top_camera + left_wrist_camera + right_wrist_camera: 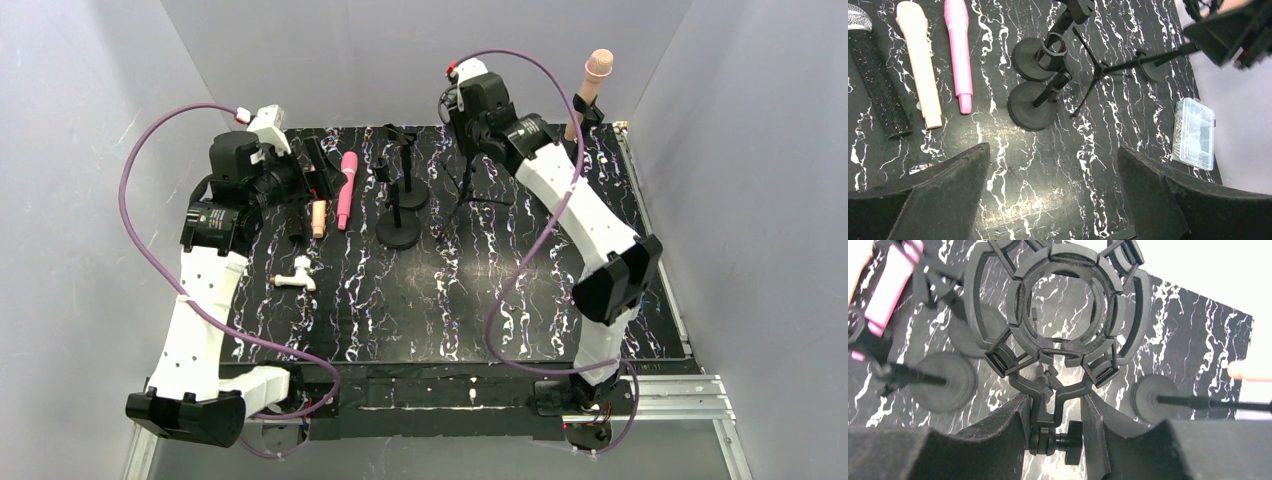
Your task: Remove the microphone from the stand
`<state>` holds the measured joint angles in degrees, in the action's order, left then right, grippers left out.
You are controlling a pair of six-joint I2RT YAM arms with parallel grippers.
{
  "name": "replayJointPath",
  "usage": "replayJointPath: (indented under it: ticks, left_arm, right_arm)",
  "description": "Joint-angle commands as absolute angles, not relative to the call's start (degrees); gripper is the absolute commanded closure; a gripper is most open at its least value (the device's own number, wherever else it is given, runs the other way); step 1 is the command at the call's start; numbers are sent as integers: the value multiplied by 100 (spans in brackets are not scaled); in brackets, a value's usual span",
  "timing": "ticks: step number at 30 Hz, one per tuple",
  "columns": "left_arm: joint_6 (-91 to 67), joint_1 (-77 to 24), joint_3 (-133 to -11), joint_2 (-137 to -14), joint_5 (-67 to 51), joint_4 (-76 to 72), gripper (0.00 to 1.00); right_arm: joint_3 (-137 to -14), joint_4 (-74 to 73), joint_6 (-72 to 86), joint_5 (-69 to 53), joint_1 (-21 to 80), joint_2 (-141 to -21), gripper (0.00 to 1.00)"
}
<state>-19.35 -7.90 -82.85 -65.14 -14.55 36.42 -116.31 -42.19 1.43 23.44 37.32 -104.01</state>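
We see the peach microphone (597, 68) at the upper right of the top view, upright and seated in its clip stand (574, 122) at the far right corner of the black marbled worktop (450, 310). Neither gripper touches it.

The right gripper (1053, 405) is at the upper centre of that view, left of the peach microphone. Its wrist view shows the two fingers (998, 440) closed partway onto the bracket under an empty ring-shaped shock mount (1065, 310), pressing it from both sides.

The left gripper (1053, 160) hangs over the left part of the worktop, its fingers spread wide with nothing between them. In its wrist view, three loose microphones lie side by side at the upper left: a black glitter microphone (875, 80), a cream microphone (920, 60) and a pink microphone (959, 50). Right of them stand two round-base stands (1032, 105), close together, and then a tripod stand (1093, 80). A clear plastic box (1194, 132) lies at the right edge of the worktop.
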Motion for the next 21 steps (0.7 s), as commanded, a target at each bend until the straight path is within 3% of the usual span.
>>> replayJointPath:
  ticks: [1, 7, 21]
  left_arm:
    - [-1951, -864, -8215, -6439, -1625, 3615, 2]
    - [-1942, -935, -8250, -6496, -1634, 3621, 2]
    - [-1969, -1093, -8266, -6592, -1688, 3621, 2]
  right_arm:
    - [-12823, -3826, 17, 1945, 3348, -10862, 99]
    - [-13581, -3810, 52, 1471, 3068, -11462, 99]
    - [-13622, -3662, 98, 1038, 2929, -11861, 99]
